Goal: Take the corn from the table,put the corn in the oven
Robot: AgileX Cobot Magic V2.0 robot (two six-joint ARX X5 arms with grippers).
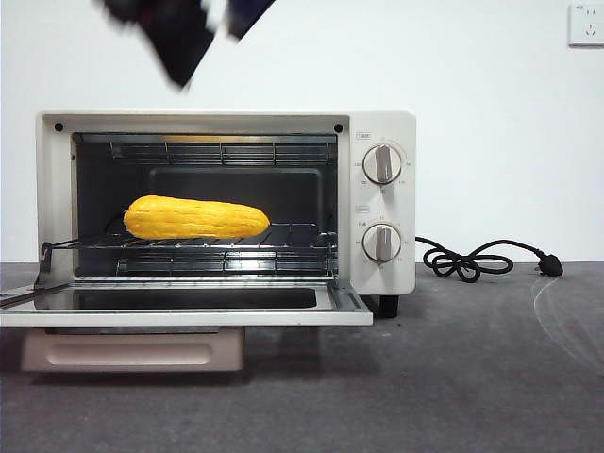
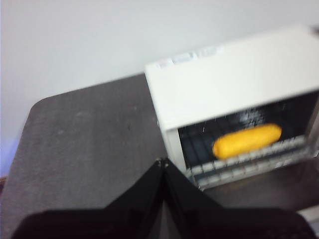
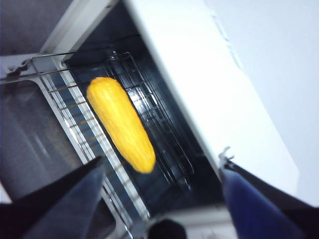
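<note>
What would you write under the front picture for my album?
Corn lying on the rack inside the open oven, with a claw above.

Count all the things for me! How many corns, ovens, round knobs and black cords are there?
Corn: 1
Oven: 1
Round knobs: 2
Black cord: 1
Total: 5
</note>
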